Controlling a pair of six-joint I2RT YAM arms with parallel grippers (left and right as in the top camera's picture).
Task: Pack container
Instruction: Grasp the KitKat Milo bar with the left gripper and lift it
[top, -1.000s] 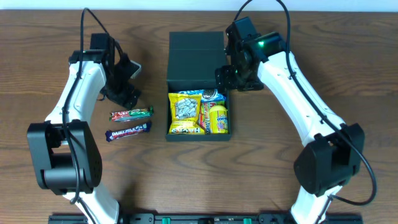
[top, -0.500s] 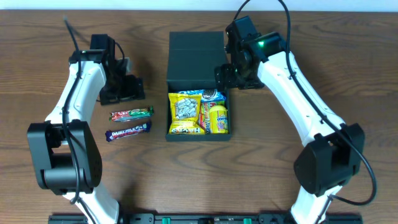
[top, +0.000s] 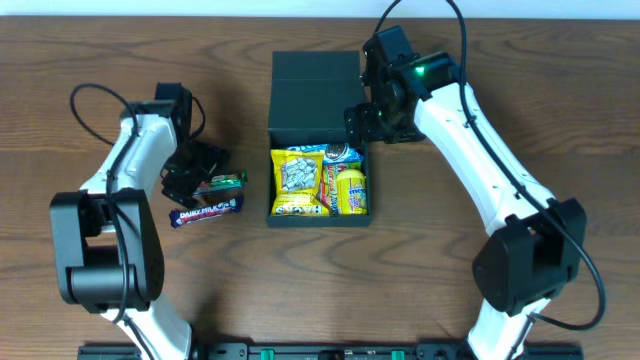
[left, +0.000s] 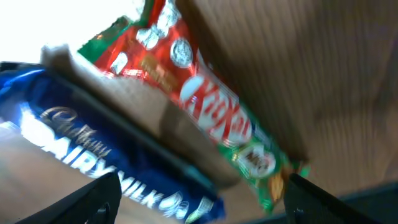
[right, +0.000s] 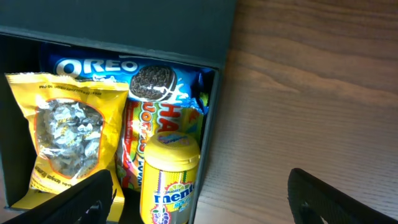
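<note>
The dark teal container (top: 275, 218) stands at the table's middle with its lid (top: 316, 95) folded back. It holds a yellow snack bag (top: 297, 180), an Oreo packet (top: 342, 153) and a yellow Mentos tub (top: 350, 190); these also show in the right wrist view, with the tub (right: 169, 174) nearest. A red and green KitKat bar (top: 222, 182) and a blue Dairy Milk bar (top: 208, 210) lie left of the container. My left gripper (top: 188, 178) is open, low over the KitKat bar (left: 205, 112). My right gripper (top: 368, 125) is open and empty over the container's right rim (right: 214, 112).
The table is brown wood (top: 500, 80). The left arm's cable (top: 90, 100) loops over the table at the far left. Both arm bases stand at the table's front edge.
My left gripper has swung down and toward the front, from above the bars to right over the KitKat bar's left end. The right arm has not moved.
</note>
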